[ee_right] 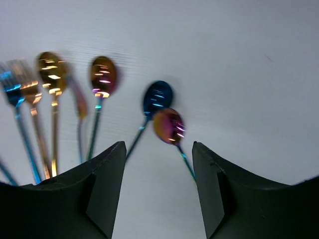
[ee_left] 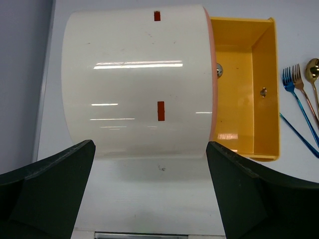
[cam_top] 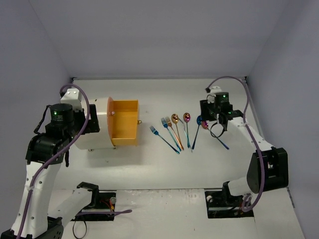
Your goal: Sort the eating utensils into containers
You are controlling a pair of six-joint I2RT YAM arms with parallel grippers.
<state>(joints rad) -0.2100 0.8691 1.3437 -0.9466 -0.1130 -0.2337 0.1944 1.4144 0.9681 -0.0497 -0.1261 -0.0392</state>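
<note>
Several slim eating utensils lie side by side on the white table: a blue fork (cam_top: pixel 163 121), a gold fork (cam_top: pixel 169 121), a gold spoon (cam_top: pixel 175 118), a purple spoon (cam_top: pixel 187 117) and a blue spoon (cam_top: pixel 199 120). Another blue fork (cam_top: pixel 152 130) lies slanted at their left. My right gripper (ee_right: pixel 158 148) hangs open over an iridescent purple spoon (ee_right: pixel 168 126) that lies beside the blue spoon (ee_right: pixel 158 97); its handle runs under the right finger (ee_right: pixel 219 189). The cream drum cabinet (ee_left: pixel 134 79) has one orange drawer container (ee_left: pixel 244 84) pulled out. My left gripper (ee_left: pixel 149 144) stands open just short of the drum.
The drawer (cam_top: pixel 124 122) opens toward the utensils and holds nothing visible besides its screw. Grey walls close in the table on three sides. Both arm bases (cam_top: pixel 229 199) sit at the near edge.
</note>
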